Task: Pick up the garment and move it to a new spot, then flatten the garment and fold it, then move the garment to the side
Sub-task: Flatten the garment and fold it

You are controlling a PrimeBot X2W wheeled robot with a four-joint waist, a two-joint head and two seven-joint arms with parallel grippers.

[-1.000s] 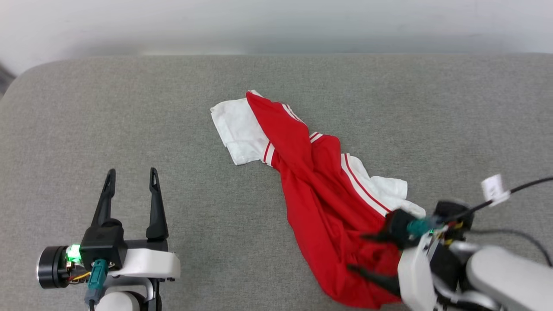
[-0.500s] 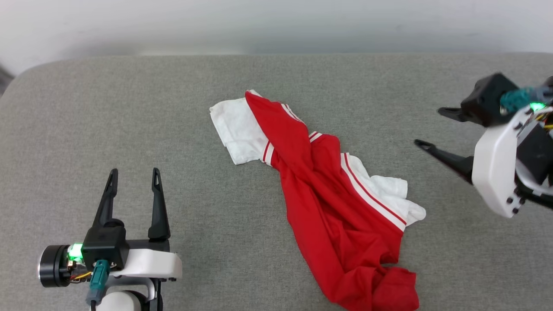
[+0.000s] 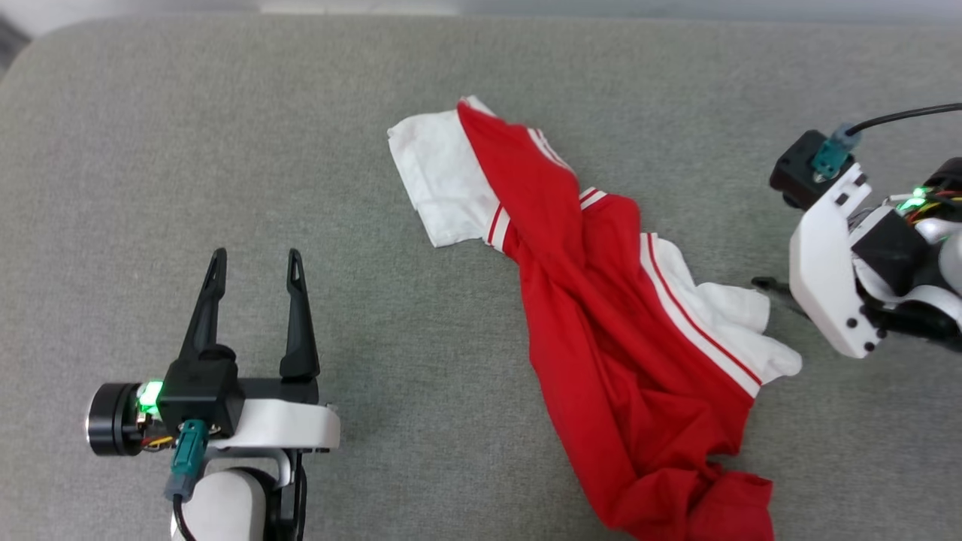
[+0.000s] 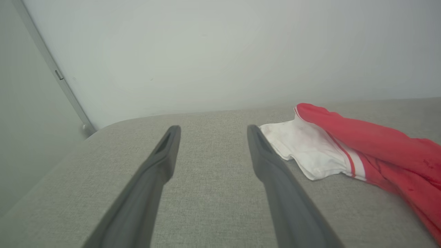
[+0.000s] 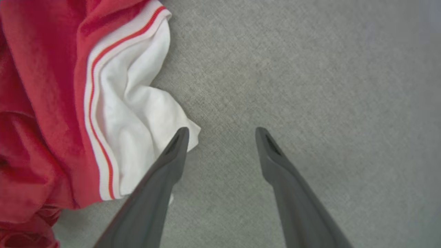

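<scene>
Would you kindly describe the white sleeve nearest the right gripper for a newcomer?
On the grey cushion, a red garment lies diagonally. Its crumpled white sleeve sits at the right edge, beside the open right gripper; the other sleeve lies flat, farther away.

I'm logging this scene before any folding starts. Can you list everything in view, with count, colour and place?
garment: one, red with white sleeves and striped trim, lying crumpled in a diagonal across the middle of the cushioned surface, toward the robot's right.
cushioned surface: one, grey woven fabric, under everything.
wall: one, pale, behind the surface's far edge.
left gripper: one, dark fingers on a white wrist, open and empty, over bare surface to the left of the garment.
right gripper: one, dark fingers, open and empty, at the garment's nearer white sleeve; whether a finger touches the sleeve cannot be told.
</scene>
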